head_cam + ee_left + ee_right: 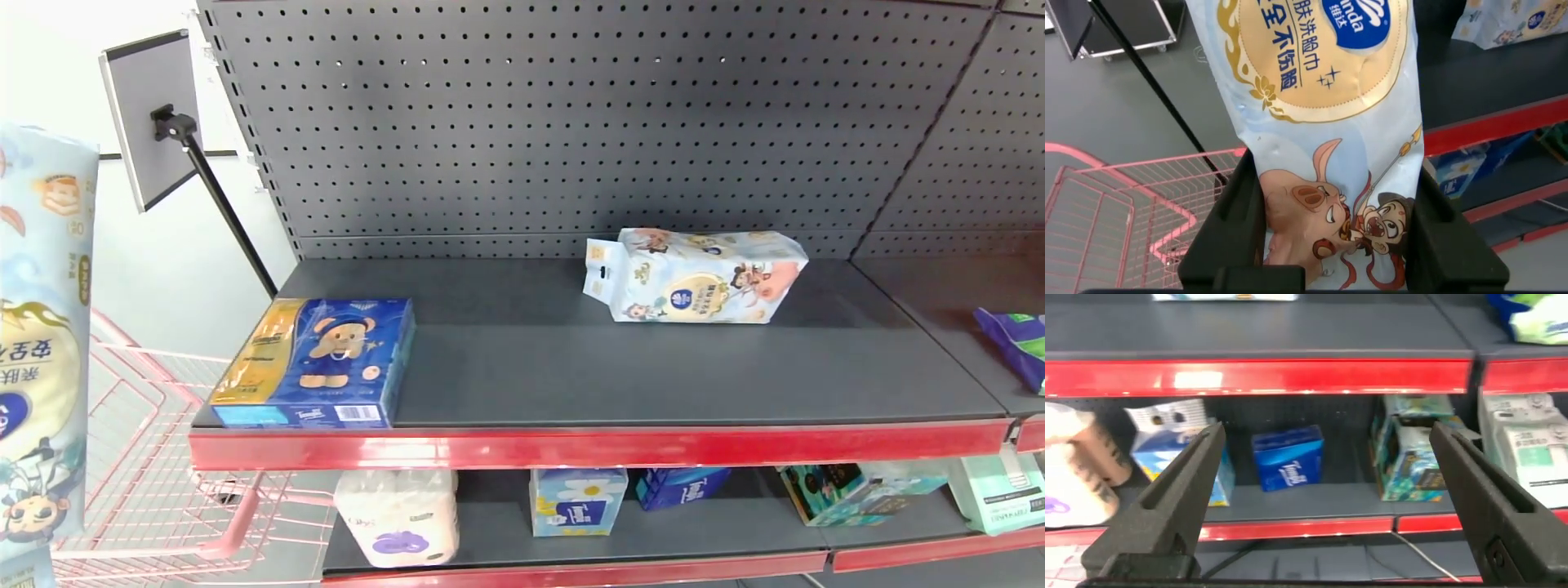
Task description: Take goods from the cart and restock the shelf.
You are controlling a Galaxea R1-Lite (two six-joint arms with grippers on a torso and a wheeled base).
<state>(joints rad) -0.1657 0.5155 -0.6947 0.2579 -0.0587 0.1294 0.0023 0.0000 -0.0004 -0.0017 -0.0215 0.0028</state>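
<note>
Here the left hand [1335, 237] is clamping a tall tissue pack [1331, 122], holding it upright just left of the shelf [571, 367], above the pink cart [147, 457]. The right hand [1323, 498] is hanging released, facing the shelf's lower tier. A blue bear box [318, 363] is sitting at the shelf's front left corner, and a second tissue pack [694, 278] is lying toward its back.

Head overhead, both wrists near shelf [571, 367].
</note>
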